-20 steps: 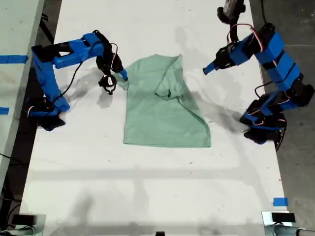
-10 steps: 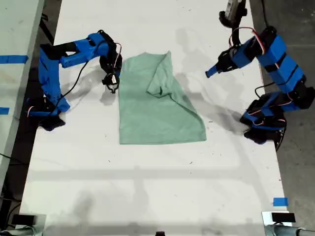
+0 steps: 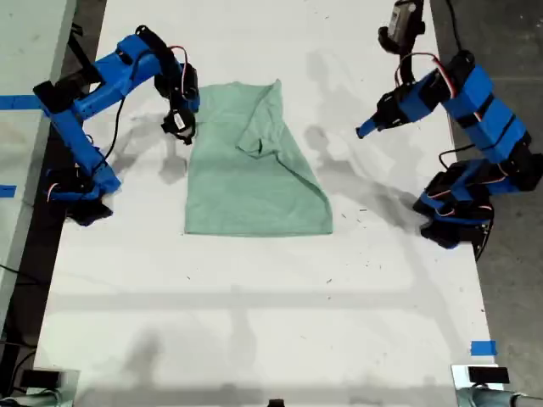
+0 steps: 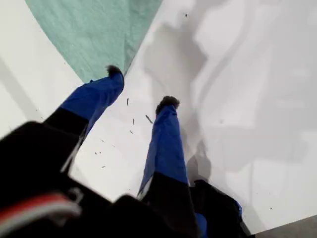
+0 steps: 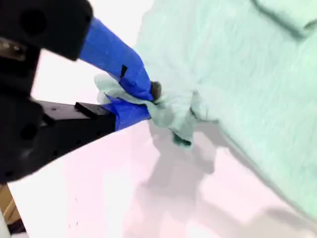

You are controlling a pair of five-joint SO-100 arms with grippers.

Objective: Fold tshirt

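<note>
Since the earlier frames my second gripper (image 3: 180, 125) has dragged the tshirt (image 3: 254, 174) toward the exterior view's left and lifted its arm higher. It is clenched on a bunched bit of the tshirt's edge (image 5: 171, 111), at the cloth's upper left corner in the exterior view. My first gripper (image 3: 365, 129) hangs released over the bare white bench (image 3: 254, 322), apart from the cloth, at the exterior view's right. Tshirt lies partly folded, one flap creased across its upper middle.
</note>
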